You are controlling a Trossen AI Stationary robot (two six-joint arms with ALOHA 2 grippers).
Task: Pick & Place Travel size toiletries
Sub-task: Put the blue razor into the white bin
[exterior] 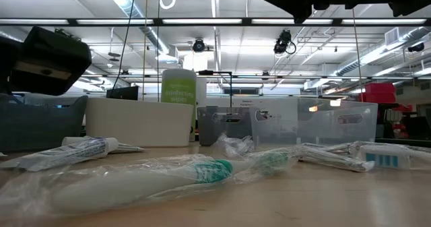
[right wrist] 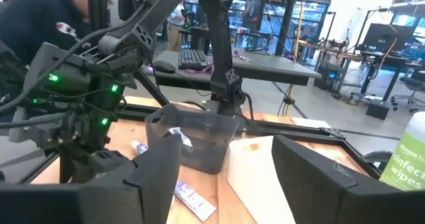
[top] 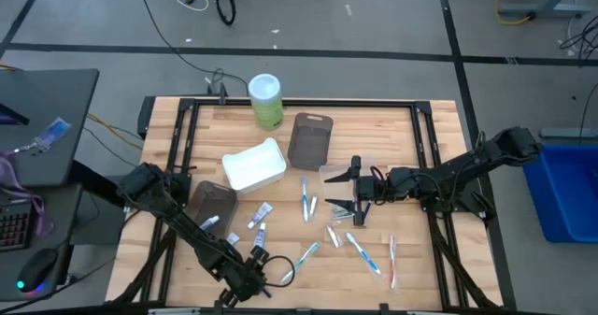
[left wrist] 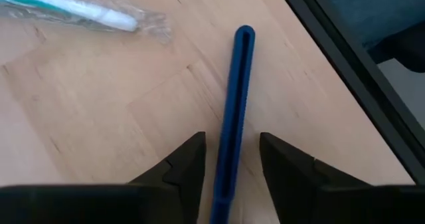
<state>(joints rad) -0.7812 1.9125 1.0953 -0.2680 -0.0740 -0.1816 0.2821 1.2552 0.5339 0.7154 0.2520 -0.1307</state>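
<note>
Left gripper (left wrist: 229, 164) is low over the near edge of the wooden table (top: 420, 165), fingers parted and straddling a slim blue handle (left wrist: 236, 104) that lies flat on the wood — not yet pinched, gaps showing on both sides. What the blue item is cannot be told for sure; it looks like a stiff plastic stick, a razor or brush handle by guess. Beside it lies a wrapped toothbrush (left wrist: 73, 8) in crinkled clear film.

Right gripper (top: 355, 192) hangs mid-table with fingers partly open, holding nothing, near the clear tray (top: 338, 172).

The rest of the toiletries lie scattered across the front half of the table: more toothbrushes (top: 363, 252) to the right, small tubes (top: 261, 212) near the dark tray (top: 213, 201), with one tube already inside that tray. A white tray (top: 254, 165), a brown tray (top: 310, 137) and a green canister (top: 265, 100) stand farther back.

Handling, by judgement: all light and thin. The blue handle is rigid and narrow — likely to skate or roll on the wood unless taken square across its middle, fingertips down at the table surface. Film-wrapped brushes will be slippery and springy; grip the hard shaft through the wrap, not loose film. Tubes are soft — pinch mid-body, gently.
</note>
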